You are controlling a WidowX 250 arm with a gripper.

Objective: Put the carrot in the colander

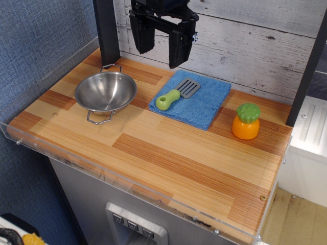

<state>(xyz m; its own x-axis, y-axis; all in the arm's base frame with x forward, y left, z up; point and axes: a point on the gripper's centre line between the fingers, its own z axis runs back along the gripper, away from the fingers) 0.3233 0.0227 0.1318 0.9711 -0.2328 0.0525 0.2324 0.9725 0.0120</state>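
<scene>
Above the table's back edge, the gripper [161,43] hangs with jaws spread, holding nothing. Carrot [246,122] stands upright at the right, well apart from the colander [106,92]. Nothing is grasped yet; next it likely must reach right and descend over the carrot.

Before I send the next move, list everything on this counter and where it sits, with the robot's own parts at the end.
carrot: one, orange with light-green leafy cap, upright at the right side of the counter, right of the cloth.
colander: one, shiny steel, two wire loop handles, left rear of the counter, nothing in it.
cloth: one, blue, flat at rear centre.
spatula: one, grey slotted blade with green handle, lying on the cloth.
counter: one, striped wood with a clear rim.
gripper: one, black, hanging above the rear of the counter, between colander and cloth, jaws apart, holding nothing.
</scene>
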